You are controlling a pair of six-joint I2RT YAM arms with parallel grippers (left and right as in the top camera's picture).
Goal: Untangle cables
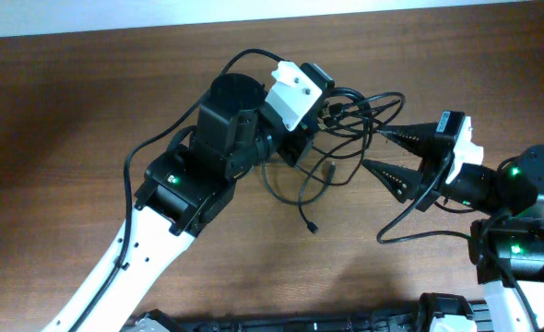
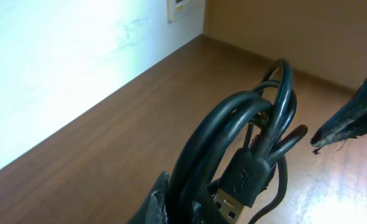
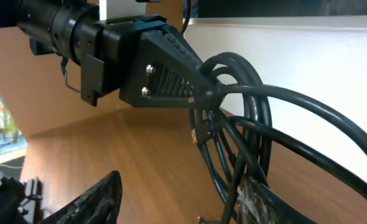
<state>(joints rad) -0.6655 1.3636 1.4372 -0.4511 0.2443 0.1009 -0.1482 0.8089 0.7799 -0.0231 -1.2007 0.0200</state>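
Overhead, the cables (image 2: 208,127) sit at about 1 o'clock from the middle of the table (image 1: 69,111), bunched in several overlapping loops and lifted. One loose tail runs toward 6 o'clock and ends in a small plug (image 1: 312,226) hanging above the table.

Left end effector (image 3: 205,93): clamped on the cables where the loops cross. A USB plug (image 2: 230,202) lies just beside its fingers.

Right end effector (image 1: 373,150): at 3 o'clock of the bunch, jaws apart. Its wrist view shows strands passing through the gap, close against one finger (image 3: 264,199), with nothing gripped.

Risks, as judged:
- Closing the right jaws here may catch two or three strands at once, since they run side by side. Pulling would then tighten the tangle rather than free a loop.
- The left grip is on a stack of round cords. A sideways tug could roll one out and drop the bunch.
- The USB plug may snag on a loop as strands slide past.
- The tail may swing and whip above the table.
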